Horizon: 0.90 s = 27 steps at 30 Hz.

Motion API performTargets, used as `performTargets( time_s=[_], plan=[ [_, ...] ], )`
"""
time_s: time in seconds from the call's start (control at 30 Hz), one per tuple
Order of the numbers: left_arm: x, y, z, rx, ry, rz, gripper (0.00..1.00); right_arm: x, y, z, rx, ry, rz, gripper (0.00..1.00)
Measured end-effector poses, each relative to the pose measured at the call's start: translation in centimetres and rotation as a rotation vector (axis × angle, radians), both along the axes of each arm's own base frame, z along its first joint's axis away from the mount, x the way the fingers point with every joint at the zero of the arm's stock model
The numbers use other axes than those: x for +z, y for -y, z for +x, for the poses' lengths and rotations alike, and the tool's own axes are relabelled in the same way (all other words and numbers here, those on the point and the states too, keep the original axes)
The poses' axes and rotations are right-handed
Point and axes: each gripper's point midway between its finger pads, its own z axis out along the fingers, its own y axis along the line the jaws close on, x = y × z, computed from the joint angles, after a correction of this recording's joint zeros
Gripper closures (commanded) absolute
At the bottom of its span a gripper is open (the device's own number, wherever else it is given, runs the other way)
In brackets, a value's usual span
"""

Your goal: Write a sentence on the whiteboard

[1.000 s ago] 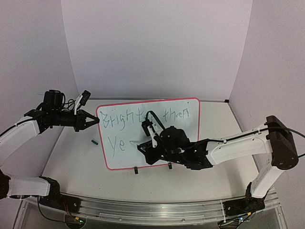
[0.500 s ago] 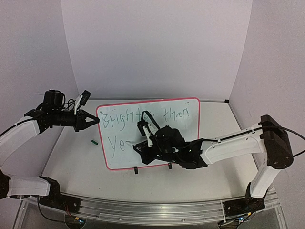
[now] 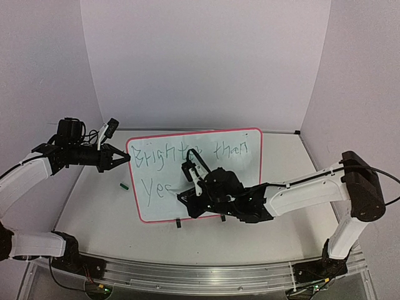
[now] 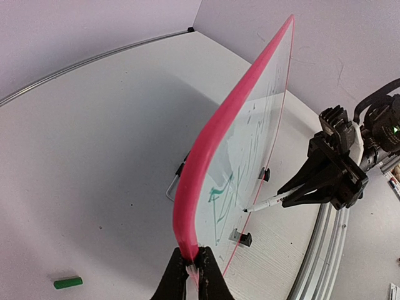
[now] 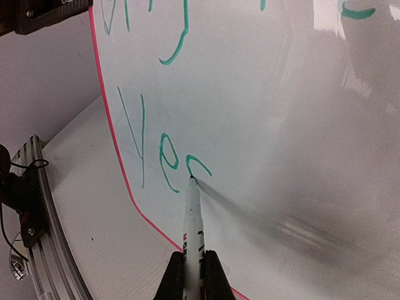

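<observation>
We see the left gripper [image 4: 192, 262] clamped on the standing whiteboard's [image 3: 247, 172] left edge. The right gripper [image 5: 194, 265] clamps a marker [image 5: 192, 215], its tip touching the sentence's [image 5: 167, 161] second line.

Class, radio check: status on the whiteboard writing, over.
Left end effector shut on red-framed white whiteboard edge. Right end effector shut on white marker, tip touching board. Green handwritten sentence: second line "Ye", third letter begun. Nothing blocking.
</observation>
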Motion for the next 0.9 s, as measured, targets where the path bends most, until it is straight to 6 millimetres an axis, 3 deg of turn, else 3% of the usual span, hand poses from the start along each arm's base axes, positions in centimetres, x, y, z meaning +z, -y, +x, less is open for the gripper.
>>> performTargets(
  time_s=[0.9],
  plan=[
    [0.0,0.0,0.0,0.0,0.0,0.0,1.0,-1.7,1.3,-0.7,-0.002,-0.046,-0.049,1.0]
  ],
)
